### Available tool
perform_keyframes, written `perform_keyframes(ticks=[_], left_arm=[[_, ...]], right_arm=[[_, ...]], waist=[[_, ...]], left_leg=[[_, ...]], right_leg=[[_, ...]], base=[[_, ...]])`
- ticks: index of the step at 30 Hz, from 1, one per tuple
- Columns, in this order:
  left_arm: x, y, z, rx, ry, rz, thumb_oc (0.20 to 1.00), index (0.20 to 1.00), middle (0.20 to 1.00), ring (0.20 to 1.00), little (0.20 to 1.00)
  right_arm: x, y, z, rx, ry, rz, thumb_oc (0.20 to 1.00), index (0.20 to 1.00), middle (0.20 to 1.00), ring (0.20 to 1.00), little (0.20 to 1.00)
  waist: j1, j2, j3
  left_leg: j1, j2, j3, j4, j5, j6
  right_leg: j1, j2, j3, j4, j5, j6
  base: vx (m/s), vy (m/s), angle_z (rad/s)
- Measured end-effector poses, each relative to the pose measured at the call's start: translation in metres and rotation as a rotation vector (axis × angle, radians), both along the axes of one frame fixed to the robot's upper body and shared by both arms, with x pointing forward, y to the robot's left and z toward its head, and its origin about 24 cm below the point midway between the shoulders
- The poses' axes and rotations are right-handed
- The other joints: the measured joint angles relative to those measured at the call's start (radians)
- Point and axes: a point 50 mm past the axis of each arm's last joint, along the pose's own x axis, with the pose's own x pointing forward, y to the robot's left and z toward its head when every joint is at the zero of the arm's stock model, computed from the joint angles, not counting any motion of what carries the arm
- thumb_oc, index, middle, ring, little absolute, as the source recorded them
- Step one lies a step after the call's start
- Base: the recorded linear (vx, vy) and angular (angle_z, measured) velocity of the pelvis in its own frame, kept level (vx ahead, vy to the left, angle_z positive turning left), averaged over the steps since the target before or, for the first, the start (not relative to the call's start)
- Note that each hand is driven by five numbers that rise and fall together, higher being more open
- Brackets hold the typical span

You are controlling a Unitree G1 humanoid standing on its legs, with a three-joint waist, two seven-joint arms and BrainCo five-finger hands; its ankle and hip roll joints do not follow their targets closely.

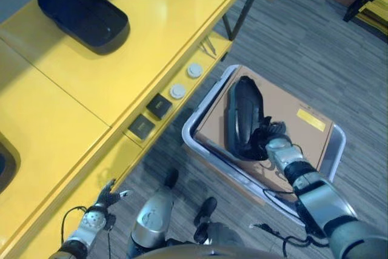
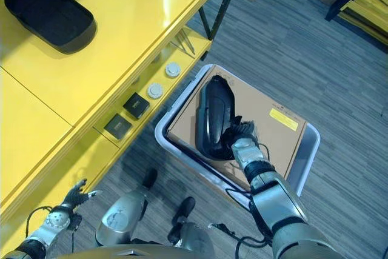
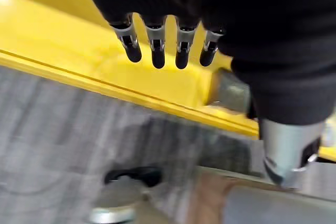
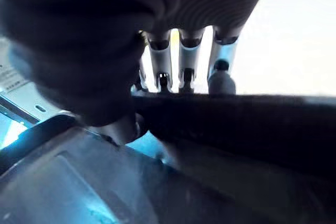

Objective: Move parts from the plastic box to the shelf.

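While the left hand (image 1: 97,213) hangs at seven o'clock beside the yellow shelf (image 1: 91,83), its fingers (image 3: 157,51) straight and spread, the right hand (image 1: 276,147) at four o'clock curls its fingers round a black part (image 1: 242,116) lying on cardboard (image 1: 291,131) inside the plastic box (image 1: 200,119). Another black part (image 1: 82,13) rests on the shelf at eleven o'clock.

Head stereo pair looking down, sharing shelf (image 1: 121,59), wrist cameras close-up

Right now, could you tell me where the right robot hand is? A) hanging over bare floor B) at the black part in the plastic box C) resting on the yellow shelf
B: the right robot hand grips the near end of the black part, which lies on cardboard in the plastic box.
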Motion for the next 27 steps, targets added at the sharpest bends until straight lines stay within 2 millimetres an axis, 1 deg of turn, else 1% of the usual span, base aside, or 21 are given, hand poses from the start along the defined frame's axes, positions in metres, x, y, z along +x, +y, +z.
perform_keyframes(ticks=[1,3,4,5,6,7,8,10,11,12,14,15,18,20,21,24,25,26,27], left_arm=[[0.014,-0.007,0.018,-0.059,-0.076,-0.032,1.0,1.0,1.0,1.0,1.0],[0.034,-0.022,0.056,-0.151,-0.238,-0.15,1.0,1.0,1.0,1.0,1.0],[0.052,-0.038,0.097,-0.267,-0.368,-0.244,1.0,1.0,1.0,1.0,1.0],[0.059,-0.054,0.121,-0.36,-0.427,-0.346,1.0,1.0,1.0,1.0,1.0],[0.063,-0.062,0.13,-0.406,-0.444,-0.386,1.0,1.0,1.0,1.0,1.0],[0.066,-0.07,0.138,-0.467,-0.443,-0.424,1.0,1.0,1.0,1.0,1.0],[0.075,-0.085,0.15,-0.557,-0.465,-0.484,1.0,1.0,1.0,1.0,1.0],[0.079,-0.11,0.156,-0.676,-0.458,-0.529,1.0,1.0,1.0,1.0,1.0],[0.08,-0.124,0.156,-0.708,-0.429,-0.562,1.0,1.0,1.0,1.0,1.0],[0.085,-0.141,0.151,-0.733,-0.354,-0.564,1.0,1.0,1.0,1.0,1.0],[0.092,-0.154,0.146,-0.735,-0.287,-0.546,1.0,1.0,1.0,1.0,1.0],[0.095,-0.157,0.143,-0.745,-0.258,-0.517,1.0,1.0,1.0,1.0,1.0],[0.1,-0.159,0.129,-0.74,-0.172,-0.414,1.0,1.0,1.0,1.0,1.0],[0.1,-0.16,0.114,-0.753,-0.085,-0.346,1.0,1.0,1.0,1.0,1.0],[0.098,-0.165,0.102,-0.778,-0.005,-0.292,1.0,1.0,1.0,1.0,1.0],[0.092,-0.179,0.097,-0.824,0.076,-0.274,1.0,1.0,1.0,1.0,1.0],[0.092,-0.183,0.094,-0.831,0.11,-0.245,1.0,1.0,1.0,1.0,1.0],[0.096,-0.187,0.095,-0.815,0.13,-0.222,1.0,1.0,1.0,1.0,1.0],[0.1,-0.188,0.095,-0.803,0.132,-0.214,1.0,1.0,1.0,1.0,1.0]], right_arm=[[-0.006,0.001,-0.002,0.031,-0.022,-0.006,0.2,0.2,0.2,0.2,0.2],[-0.02,0.001,-0.008,0.052,-0.043,-0.018,0.2,0.2,0.2,0.2,0.2],[-0.034,-0.006,-0.014,0.083,-0.046,-0.053,0.2,0.2,0.2,0.2,0.2],[-0.044,-0.01,-0.024,0.08,-0.011,-0.07,0.2,0.2,0.2,0.2,0.2],[-0.047,-0.011,-0.027,0.077,0.001,-0.073,0.2,0.2,0.2,0.2,0.2],[-0.048,-0.012,-0.027,0.064,0.004,-0.07,0.2,0.2,0.2,0.2,0.2],[-0.047,-0.012,-0.027,0.038,0.004,-0.06,0.2,0.2,0.2,0.2,0.2],[-0.047,-0.011,-0.025,0.039,-0.002,-0.055,0.2,0.2,0.2,0.2,0.2],[-0.046,-0.01,-0.024,0.034,-0.005,-0.045,0.2,0.2,0.2,0.2,0.2],[-0.04,0.0,-0.021,-0.001,-0.006,0.011,0.2,0.2,0.2,0.2,0.2],[-0.039,0.008,-0.02,-0.001,-0.008,0.048,0.2,0.2,0.2,0.2,0.2],[-0.038,0.012,-0.019,-0.001,-0.008,0.066,0.2,0.2,0.2,0.2,0.2],[-0.037,0.016,-0.018,-0.012,0.001,0.097,0.2,0.2,0.2,0.2,0.2],[-0.037,0.014,-0.018,-0.034,0.005,0.099,0.2,0.2,0.2,0.2,0.2],[-0.037,0.015,-0.018,-0.034,0.013,0.1,0.2,0.2,0.2,0.2,0.2],[-0.037,0.017,-0.018,-0.039,0.017,0.113,0.2,0.2,0.2,0.2,0.2],[-0.032,0.023,-0.016,-0.051,0.013,0.142,0.2,0.2,0.2,0.2,0.2],[-0.023,0.033,-0.007,-0.078,-0.008,0.199,0.2,0.2,0.2,0.2,0.2],[-0.018,0.035,-0.002,-0.085,-0.023,0.21,0.2,0.2,0.2,0.2,0.2]], waist=[[-0.001,0.0,-0.001],[-0.006,0.0,-0.009],[-0.023,0.002,-0.031],[-0.046,0.002,-0.072],[-0.066,0.005,-0.095],[-0.076,0.009,-0.1],[-0.1,0.017,-0.135],[-0.141,0.038,-0.177],[-0.158,0.051,-0.188],[-0.171,0.069,-0.2],[-0.205,0.077,-0.209],[-0.224,0.078,-0.214],[-0.252,0.08,-0.224],[-0.281,0.078,-0.238],[-0.294,0.079,-0.25],[-0.306,0.078,-0.252],[-0.307,0.079,-0.253],[-0.312,0.079,-0.253],[-0.313,0.08,-0.254]], left_leg=[[0.01,0.001,0.003,-0.002,-0.001,0.002],[0.032,0.001,0.005,-0.002,-0.004,0.005],[0.047,-0.001,0.016,-0.004,-0.008,0.01],[0.064,-0.003,0.031,-0.019,-0.016,0.022],[0.077,-0.004,0.035,-0.023,-0.018,0.024],[0.091,-0.004,0.044,-0.029,-0.007,0.021],[0.103,-0.002,0.055,-0.038,-0.016,0.029],[0.114,0.001,0.062,-0.04,-0.013,0.028],[0.126,0.006,0.08,-0.048,-0.008,0.023],[0.151,0.012,0.107,-0.072,0.0,0.023],[0.167,0.016,0.119,-0.079,0.0,0.022],[0.173,0.019,0.126,-0.084,0.0,0.022],[0.197,0.029,0.161,-0.11,0.002,0.019],[0.198,0.033,0.17,-0.108,0.0,0.018],[0.201,0.036,0.183,-0.109,0.002,0.02],[0.212,0.042,0.195,-0.114,0.001,0.019],[0.22,0.046,0.207,-0.119,0.001,0.019],[0.227,0.05,0.217,-0.125,0.002,0.018],[0.229,0.051,0.22,-0.127,0.002,0.018]], right_leg=[[0.01,-0.001,0.003,0.0,0.0,0.0],[0.027,-0.002,0.016,0.001,-0.001,0.0],[0.038,-0.007,0.028,0.002,-0.001,0.001],[0.045,-0.012,0.047,0.003,-0.001,0.001],[0.049,-0.015,0.052,0.003,-0.001,0.001],[0.065,-0.014,0.058,0.002,-0.001,0.002],[0.062,-0.014,0.075,-0.003,-0.001,0.003],[0.065,-0.012,0.082,-0.008,0.002,0.003],[0.065,-0.01,0.096,-0.008,0.002,0.002],[0.067,-0.006,0.127,-0.008,0.004,0.0],[0.076,-0.003,0.138,-0.012,0.005,-0.001],[0.076,-0.002,0.145,-0.013,0.005,-0.001],[0.077,0.007,0.176,-0.019,0.009,-0.005],[0.077,0.011,0.186,-0.032,0.013,-0.008],[0.077,0.013,0.192,-0.033,0.015,-0.009],[0.077,0.019,0.209,-0.033,0.015,-0.01],[0.077,0.021,0.214,-0.033,0.016,-0.012],[0.077,0.025,0.222,-0.033,0.018,-0.014],[0.077,0.026,0.224,-0.033,0.019,-0.014]], base=[[0.07,-0.04,-0.07],[0.1,-0.03,-0.12],[0.15,-0.017,-0.33],[0.12,-0.01,-0.35],[0.07,-0.009,-0.31],[0.02,-0.006,-0.28],[0.02,-0.01,-0.27],[0.03,0.006,-0.21],[0.06,0.018,-0.44],[0.05,0.014,-0.52],[0.04,0.01,-0.32],[0.03,0.004,-0.25],[0.03,-0.001,-0.36],[0.03,-0.003,-0.19],[0.03,-0.006,-0.16],[0.03,-0.002,-0.19],[0.03,0.002,-0.24],[0.02,0.002,-0.25],[0.02,0.002,-0.16]])
